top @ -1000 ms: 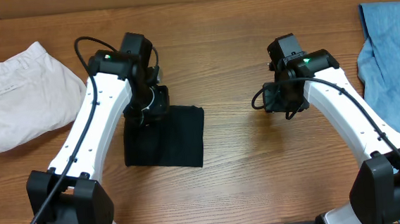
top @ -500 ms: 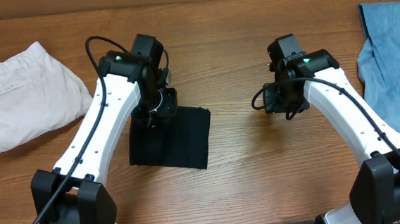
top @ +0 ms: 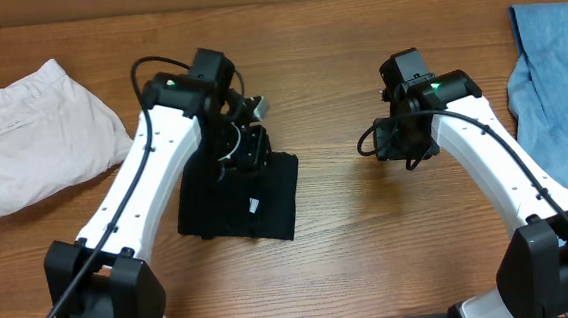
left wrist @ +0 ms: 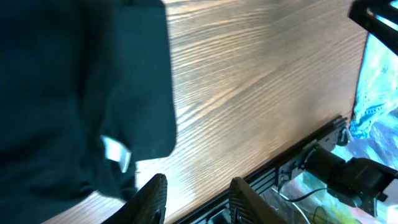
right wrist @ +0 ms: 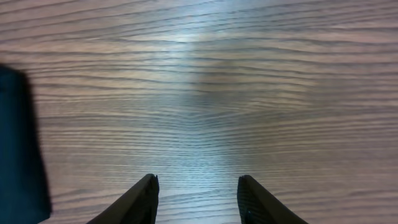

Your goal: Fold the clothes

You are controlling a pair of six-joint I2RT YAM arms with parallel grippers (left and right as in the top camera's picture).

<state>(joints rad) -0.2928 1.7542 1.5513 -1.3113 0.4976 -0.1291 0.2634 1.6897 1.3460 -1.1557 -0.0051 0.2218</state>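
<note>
One black shirt [top: 219, 210], left end effector [left wrist: 199, 188] now parted above it, white tag [top: 253, 205] exposed, right end effector [right wrist: 197, 185] unmoved, parted

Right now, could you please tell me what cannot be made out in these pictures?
- Overhead: the light blue jeans run past the right edge, so their full shape is unseen.
- Overhead: the white trousers are cut by the left edge.
- Overhead: the left arm covers the black shirt at its upper left.
- The white label on it is too small overhead and blurred at the left wrist.
</note>
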